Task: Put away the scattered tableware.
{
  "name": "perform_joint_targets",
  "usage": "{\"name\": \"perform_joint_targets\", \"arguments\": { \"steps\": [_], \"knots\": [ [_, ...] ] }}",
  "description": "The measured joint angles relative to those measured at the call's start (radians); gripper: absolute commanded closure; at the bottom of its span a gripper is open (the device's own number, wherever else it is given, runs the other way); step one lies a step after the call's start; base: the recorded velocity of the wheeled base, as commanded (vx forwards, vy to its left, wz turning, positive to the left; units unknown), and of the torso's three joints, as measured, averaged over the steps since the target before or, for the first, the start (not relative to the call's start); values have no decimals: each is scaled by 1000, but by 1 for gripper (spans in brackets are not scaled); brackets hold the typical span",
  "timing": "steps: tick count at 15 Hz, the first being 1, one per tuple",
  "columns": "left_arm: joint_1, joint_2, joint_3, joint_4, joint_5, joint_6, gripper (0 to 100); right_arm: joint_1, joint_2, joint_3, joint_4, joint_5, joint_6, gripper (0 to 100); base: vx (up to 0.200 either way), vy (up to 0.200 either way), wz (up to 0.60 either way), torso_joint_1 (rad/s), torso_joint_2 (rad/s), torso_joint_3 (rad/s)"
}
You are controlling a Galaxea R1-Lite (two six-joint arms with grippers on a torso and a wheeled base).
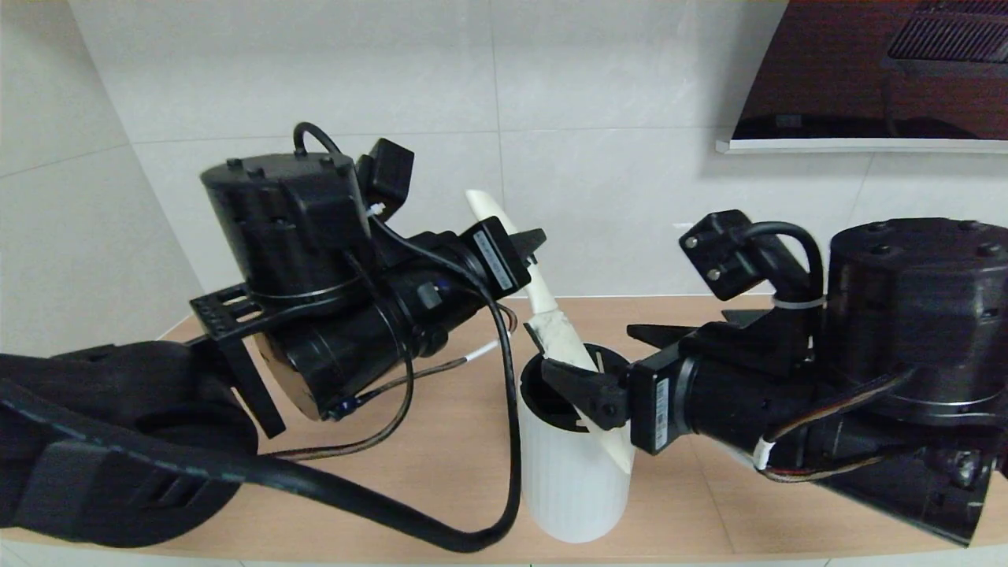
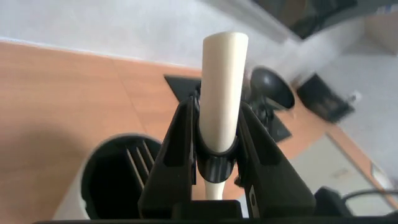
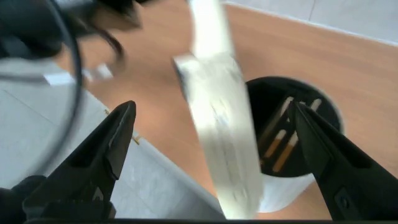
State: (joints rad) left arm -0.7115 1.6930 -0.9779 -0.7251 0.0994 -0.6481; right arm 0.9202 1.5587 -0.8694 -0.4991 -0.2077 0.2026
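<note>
Left side: we see the left gripper (image 1: 526, 253) raised over the wooden counter (image 1: 709, 504), clamped on the cream handle of a knife (image 1: 561, 331). In the left wrist view both fingers (image 2: 181, 149) press the handle (image 2: 224, 74) from either side, and the butt end sticks out past them.

Centre: the knife hangs slanted with the handle up and the pale blade down. The blade crosses the mouth of the white holder (image 1: 567, 488), and its lower end shows against the holder's right outer wall. We can't tell if the blade touches the rim. The holder stands upright on the counter near the front edge. It has a black inside, with thin slots in it.

Right side: the right gripper (image 1: 591, 349) is level with the holder's rim, fingers spread wide and gripping nothing. In the right wrist view the blade (image 3: 224, 124) hangs between its two fingers (image 3: 109, 152), clear of both, with the holder (image 3: 292, 186) just behind.

Far right, up on the tiled wall: a dark range hood (image 1: 866, 71).
</note>
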Motion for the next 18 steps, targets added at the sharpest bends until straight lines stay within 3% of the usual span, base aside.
{"name": "perform_joint_targets", "arguments": {
  "steps": [1,3,5,7,9,12,18],
  "knots": [
    [6,-20,-35,43,29,9,100,-27,-29,10,3,9,-2,0,0,0,0,0,0,0],
    [16,-50,-110,136,91,57,100,-99,-87,22,11,43,-4,0,0,0,0,0,0,0],
    [19,-56,-194,208,177,150,100,-161,-130,28,47,73,-4,0,0,0,0,0,0,0],
    [21,-42,-231,218,266,182,100,-191,-147,29,54,77,-4,0,0,0,0,0,0,0],
    [17,-18,-240,221,326,187,100,-202,-147,29,55,76,-4,0,0,0,0,0,0,0],
    [-11,26,-241,191,436,254,100,-205,-136,27,54,75,-4,0,0,0,0,0,0,0],
    [-51,120,-196,23,492,371,100,-206,-128,29,53,75,-4,0,0,0,0,0,0,0]
  ]
}}
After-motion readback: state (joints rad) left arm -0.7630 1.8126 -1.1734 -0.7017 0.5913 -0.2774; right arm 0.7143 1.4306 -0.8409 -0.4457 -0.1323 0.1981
